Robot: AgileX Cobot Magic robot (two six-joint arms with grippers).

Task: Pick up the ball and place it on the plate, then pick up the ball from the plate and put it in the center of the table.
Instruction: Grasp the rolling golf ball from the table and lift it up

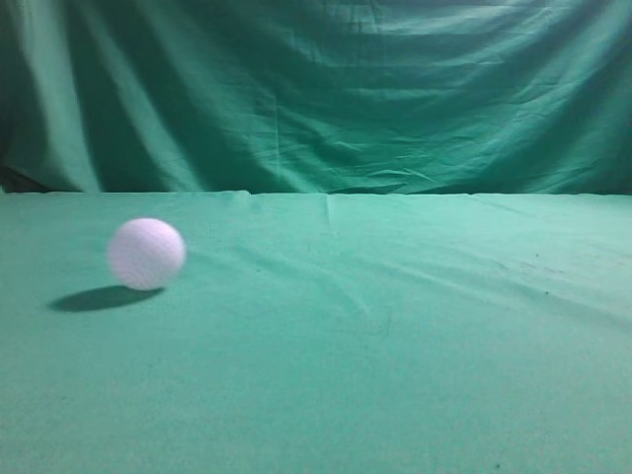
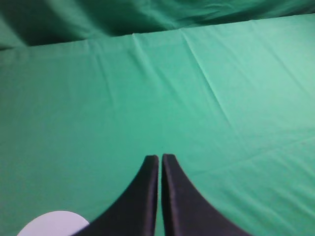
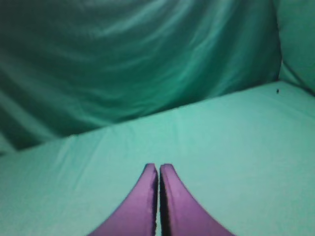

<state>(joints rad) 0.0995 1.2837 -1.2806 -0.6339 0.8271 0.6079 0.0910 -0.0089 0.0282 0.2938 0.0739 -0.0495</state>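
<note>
The ball (image 1: pixel 146 254) sits on the table (image 1: pixel 395 346), left of centre. Both the left gripper (image 2: pixel 160 157) and the right gripper (image 3: pixel 158 166) have their jaws pressed together, holding nothing.

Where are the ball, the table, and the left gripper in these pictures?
ball (image 1: pixel 146 254): exterior view, middle of its white face.
table (image 1: pixel 415 375): exterior view, bare teal cloth.
left gripper (image 2: pixel 160 158): left wrist view, between the tips of its closed black jaws.
</note>
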